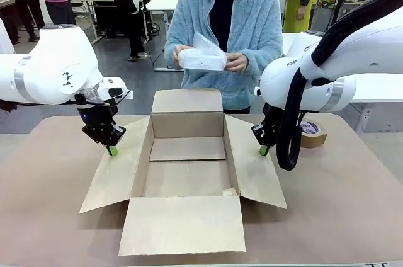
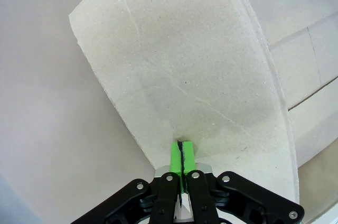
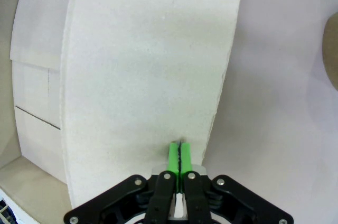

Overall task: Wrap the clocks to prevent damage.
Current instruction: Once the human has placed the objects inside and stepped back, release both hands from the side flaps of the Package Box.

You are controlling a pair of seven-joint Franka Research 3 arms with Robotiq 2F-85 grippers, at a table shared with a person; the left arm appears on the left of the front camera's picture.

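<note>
Two-sided flap hold. Pin side flaps (image 1: pixel 116 176) of cardboard box (image 1: pixel 187 125) outward with left gripper (image 1: pixel 112 149) and right gripper (image 1: pixel 263 150), jaws pinched together on nothing; press evenly, avoid creasing. Leave opening free for bubble-wrap bundle (image 1: pixel 201 59), in person's hands (image 1: pixel 237 62) above far flap (image 1: pixel 187 100), clear of box.

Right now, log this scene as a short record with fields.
box: cardboard box, open, flaps splayed
left pincer: shut, tips at the left flap
right pincer: shut, tips at the right flap
bundle: bubble-wrap bundle in the person's hands, beyond the box
tape roll: on the table, beside the right pincer
</note>
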